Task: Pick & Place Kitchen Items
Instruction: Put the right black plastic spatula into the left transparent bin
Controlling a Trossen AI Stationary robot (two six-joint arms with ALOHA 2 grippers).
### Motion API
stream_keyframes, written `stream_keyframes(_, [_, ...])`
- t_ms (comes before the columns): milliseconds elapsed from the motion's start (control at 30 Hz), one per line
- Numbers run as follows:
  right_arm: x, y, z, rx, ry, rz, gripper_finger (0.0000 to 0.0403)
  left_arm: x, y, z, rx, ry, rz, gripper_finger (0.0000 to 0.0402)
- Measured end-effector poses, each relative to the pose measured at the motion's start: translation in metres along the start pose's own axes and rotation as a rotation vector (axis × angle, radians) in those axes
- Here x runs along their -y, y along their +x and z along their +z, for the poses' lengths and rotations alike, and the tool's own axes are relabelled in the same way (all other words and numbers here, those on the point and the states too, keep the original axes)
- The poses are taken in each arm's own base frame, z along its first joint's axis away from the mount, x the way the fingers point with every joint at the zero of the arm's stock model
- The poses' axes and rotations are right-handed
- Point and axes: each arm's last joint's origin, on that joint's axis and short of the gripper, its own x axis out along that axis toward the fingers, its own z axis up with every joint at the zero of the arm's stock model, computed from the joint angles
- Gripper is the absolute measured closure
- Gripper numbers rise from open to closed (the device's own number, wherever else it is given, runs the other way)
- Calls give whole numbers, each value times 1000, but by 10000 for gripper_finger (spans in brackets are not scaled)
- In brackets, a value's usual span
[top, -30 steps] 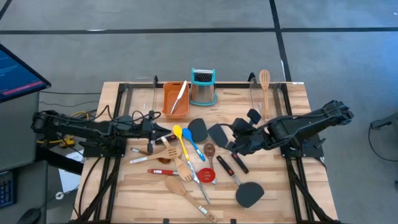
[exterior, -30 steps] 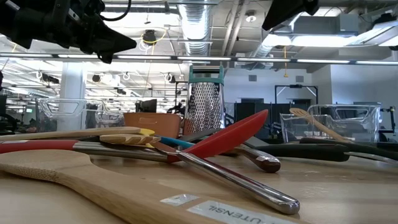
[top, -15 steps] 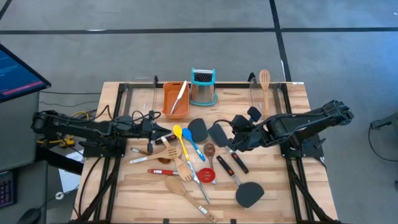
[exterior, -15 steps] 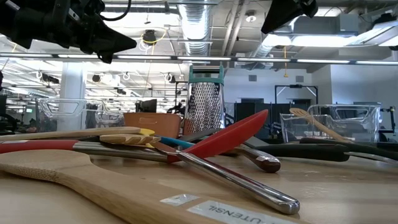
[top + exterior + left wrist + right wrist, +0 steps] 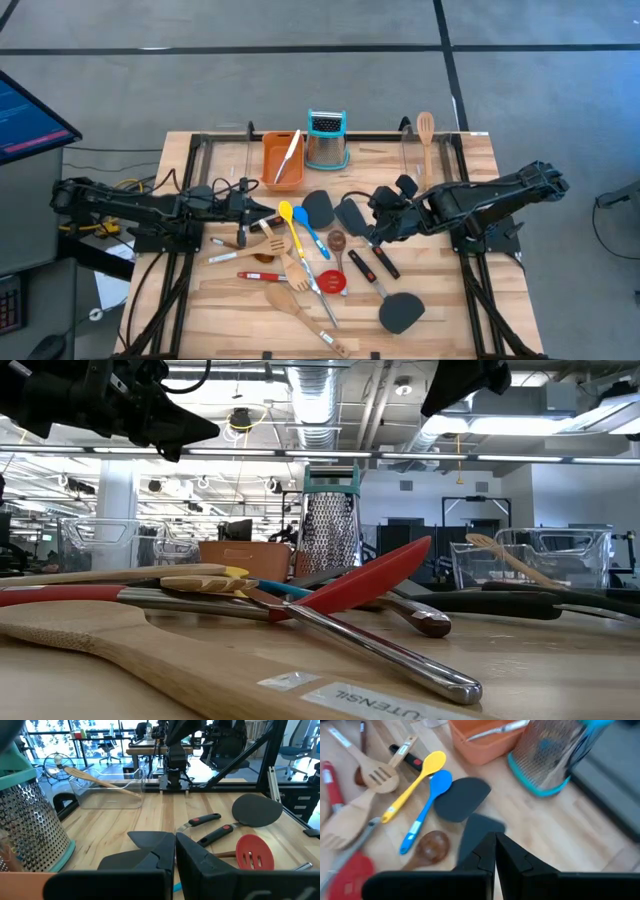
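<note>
Several kitchen items lie loose mid-table: a yellow spoon, a blue spoon, two black turners, a brown spoon, a red slotted spoon, wooden spatulas and a large black turner. My right gripper hangs shut and empty above the black turners, slanting down toward the table's left. My left gripper is shut and empty, held level above the pile's left side.
At the back stand an orange tray holding one utensil, a steel grater with a teal top, and a clear bin with a wooden spatula. Bare wood lies along the near edge and at the right.
My right gripper has sunk very slightly. It stays shut and above the utensils. Nothing on the table has moved.
</note>
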Motion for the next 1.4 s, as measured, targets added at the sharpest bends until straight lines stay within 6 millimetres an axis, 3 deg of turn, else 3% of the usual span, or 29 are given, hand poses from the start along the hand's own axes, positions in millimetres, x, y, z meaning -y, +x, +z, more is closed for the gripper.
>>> stream_keyframes(133, [1, 10, 1, -102, 96, 55, 401, 0, 0, 0, 0, -2, 0, 400])
stream_keyframes(567, [-14, 82, -26, -565, 46, 27, 402, 0, 0, 0, -3, -2, 0, 400])
stream_keyframes(800, [-20, 105, -36, -693, 46, 43, 402, 0, 0, 0, -2, -2, 0, 400])
stream_keyframes(1067, [-24, 97, -37, -697, 92, 55, 402, 0, 0, 0, -2, -2, 0, 400])
stream_keyframes(1400, [-45, 82, -54, -759, 69, 99, 403, 0, 0, 0, -3, -2, 0, 400])
